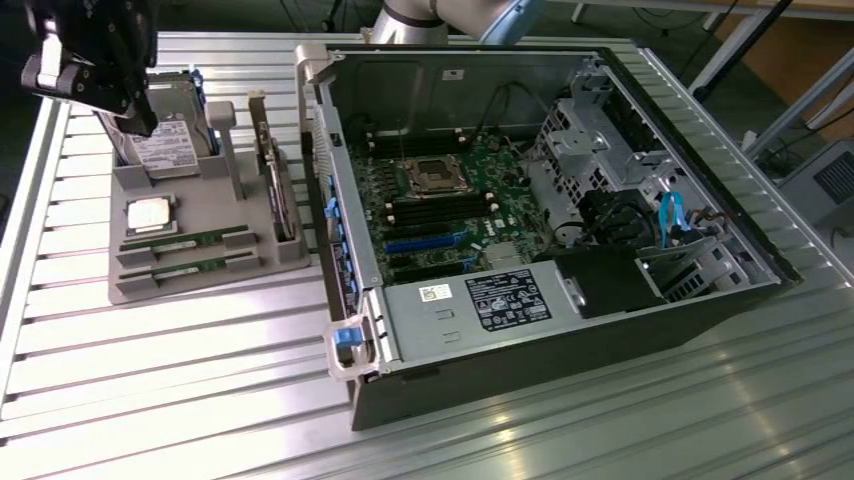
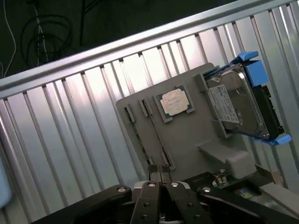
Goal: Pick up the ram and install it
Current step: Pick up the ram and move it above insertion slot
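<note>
Two ram sticks rest in the gray holder; the gripper hangs clenched above it, grasping nothing.

One ram stick (image 1: 184,241) and the second ram stick (image 1: 187,268) stand on edge in parallel slots at one end of the holder (image 1: 200,290), just beside each other. The silver processor chip (image 1: 150,215) lies flat in the holder next to them. The hard drive (image 1: 167,150) with blue rails stands at the holder's opposite end. An expansion card (image 1: 274,190) stands upright along the holder's edge that faces the open computer case (image 1: 534,330). The gripper (image 1: 138,122), fingertips pressed together in the wrist view, hovers over the holder's ram end, apart from both sticks. Holder and case sit on the ribbed metal desk (image 1: 160,370).
</note>
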